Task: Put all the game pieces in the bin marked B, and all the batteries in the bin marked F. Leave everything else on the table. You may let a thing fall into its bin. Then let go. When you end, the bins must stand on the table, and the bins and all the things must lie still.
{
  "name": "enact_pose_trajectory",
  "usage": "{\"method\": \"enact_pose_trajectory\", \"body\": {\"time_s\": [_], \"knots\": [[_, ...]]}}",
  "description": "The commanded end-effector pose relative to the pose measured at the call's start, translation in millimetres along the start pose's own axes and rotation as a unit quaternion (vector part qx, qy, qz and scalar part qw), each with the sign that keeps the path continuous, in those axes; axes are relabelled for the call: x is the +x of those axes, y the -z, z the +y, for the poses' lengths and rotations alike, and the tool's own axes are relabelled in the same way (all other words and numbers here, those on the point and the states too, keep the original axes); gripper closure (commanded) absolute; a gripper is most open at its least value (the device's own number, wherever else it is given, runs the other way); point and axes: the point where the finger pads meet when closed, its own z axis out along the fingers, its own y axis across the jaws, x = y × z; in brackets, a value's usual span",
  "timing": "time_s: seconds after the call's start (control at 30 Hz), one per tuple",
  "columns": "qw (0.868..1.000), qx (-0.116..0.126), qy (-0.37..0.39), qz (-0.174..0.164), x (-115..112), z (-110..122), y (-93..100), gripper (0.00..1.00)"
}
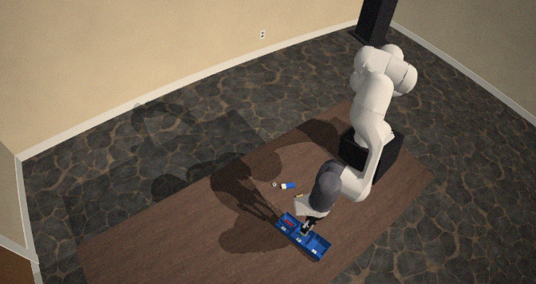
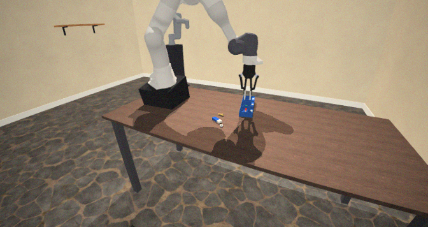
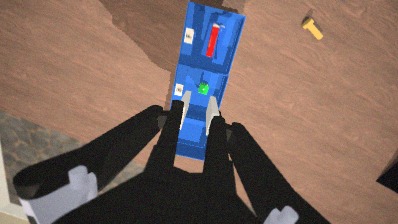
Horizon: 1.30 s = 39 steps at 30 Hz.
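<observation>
Three joined blue bins stand in a row; their labels are too small to read. A red battery-like cylinder (image 1: 289, 222) (image 2: 246, 109) (image 3: 212, 41) lies in the end bin (image 3: 236, 42). A small green piece (image 3: 203, 89) lies in the middle bin (image 3: 224, 86). The other end bin (image 1: 321, 243) shows no thing inside; in the wrist view the fingers partly cover it. My gripper (image 1: 305, 229) (image 2: 247, 98) (image 3: 198, 102) points down above the middle bin, its fingers partly open with a narrow empty gap. The green piece shows beyond the tips, not held.
On the wooden table (image 1: 171, 238) (image 2: 334, 145), beside the bins, lie a yellow bolt (image 1: 298, 195) (image 2: 220, 115) (image 3: 313, 29), a blue-and-white object (image 1: 288, 186) (image 2: 216, 120) and a small white ring-like thing (image 1: 274, 184) (image 2: 221, 125). The arm's black base block (image 2: 164, 95) stands at the table's end.
</observation>
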Motion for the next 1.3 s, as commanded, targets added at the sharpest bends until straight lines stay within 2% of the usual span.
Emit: {"method": "enact_pose_trajectory", "body": {"time_s": [0.0, 0.6, 0.63, 1.1, 1.17, 1.27], "knots": [[1.000, -0.002, -0.002, 0.001, 1, 2, -0.5, 0.81], [1.000, -0.002, -0.002, 0.001, 3, 3, -0.5, 0.81], [1.000, -0.002, -0.002, 0.001, 3, 3, 3.5, 0.00], [1.000, -0.002, -0.002, 0.001, 3, 3, 59.5, 0.00], [1.000, -0.002, -0.002, 0.001, 3, 3, 59.5, 0.00], [1.000, -0.002, -0.002, 0.001, 3, 3, 71.5, 0.00]]}}
